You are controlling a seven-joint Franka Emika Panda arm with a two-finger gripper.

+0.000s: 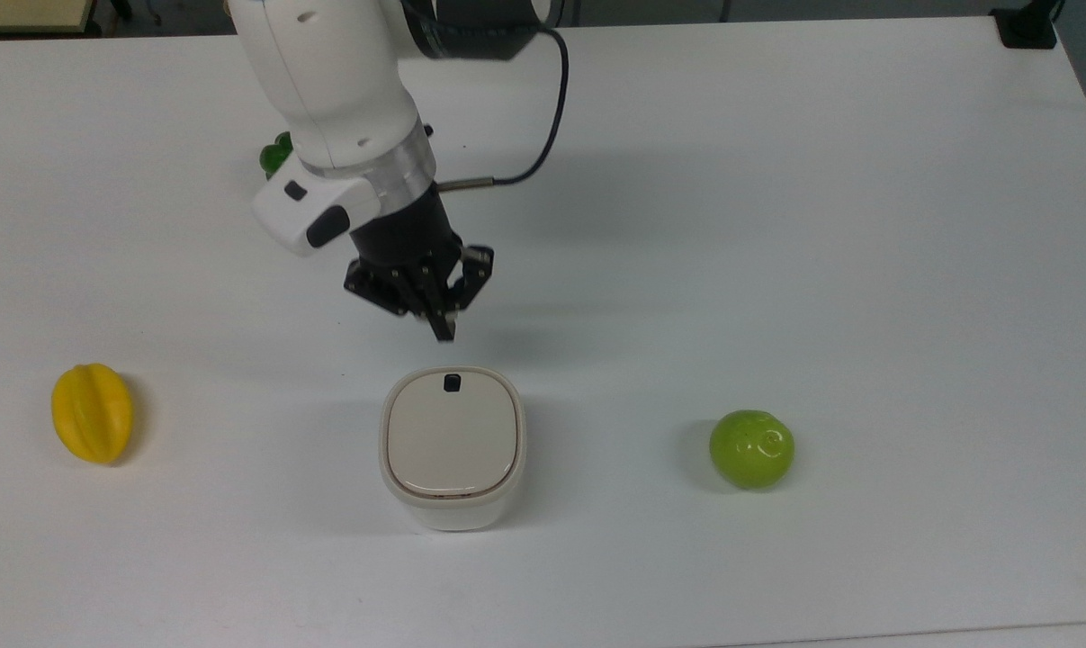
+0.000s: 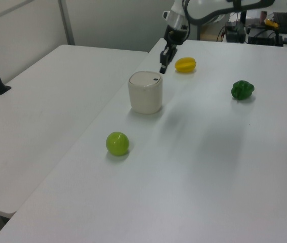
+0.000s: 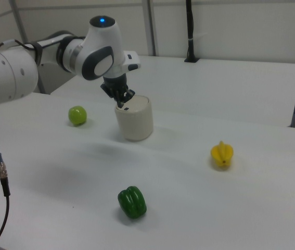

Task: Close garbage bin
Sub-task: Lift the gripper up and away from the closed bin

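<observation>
Hovering clear of the shut lid — claw (image 1: pixel 442 331) with fingers pressed together, raised above the rear edge of the garbage bin (image 1: pixel 453 447), touching nothing.

Standing mid-surface (image 1: pixel 776 225), between the yellow star fruit (image 1: pixel 92 412) at the top view's left and the green apple (image 1: pixel 751 448) at the top view's right, with the green pepper (image 2: pixel 242 89) well apart. Lying flat and flush in its rim, beige lid (image 1: pixel 452 432) with the black button (image 1: pixel 452 382) uncovered, just below the fingertips in the top view. Judged from this: closing step apparently done, retreat in hand. Called for next, most likely — a lift straight up and away, no sideways brush against the button, lest the lid spring open again.
</observation>
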